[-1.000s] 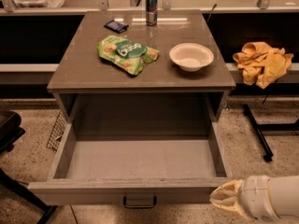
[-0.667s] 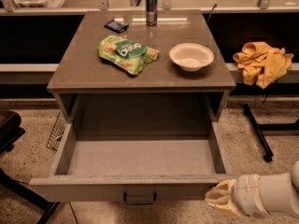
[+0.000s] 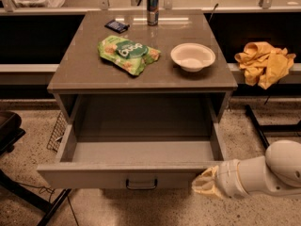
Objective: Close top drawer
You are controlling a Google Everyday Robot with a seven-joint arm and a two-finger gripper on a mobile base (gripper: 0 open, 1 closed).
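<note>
Camera view looks down on the top drawer (image 3: pixel 84 178), which stands wide open from under the worktop (image 3: pixel 84 74), its box bare inside and its flat front nearest the lens. It reads as a stiff, boxy panel construction on side runners. I judge it moderately heavy but free-sliding, so it needs no grasp, only a level push square against the front. Pushing near the middle rather than at a corner would keep it from racking on its runners. The robot's pale arm (image 3: pixel 268 171) comes in from the lower right, and the gripper (image 3: pixel 205 182) sits against or just beside the right end of that front. Real contact is hard to confirm, but the gripper is shut. The small dark handle (image 3: pixel 141 184) at the centre of the front is the only other place to take hold, and it is better suited to pulling than to closing. On the worktop lie a green snack bag (image 3: pixel 128 54), a white bowl (image 3: pixel 193 57), a can (image 3: pixel 152 7) and a small dark packet (image 3: pixel 116 26), all well clear of the drawer's path. The runners are hidden behind the side walls. The floor beneath the front is visible above the bottom edge.
</note>
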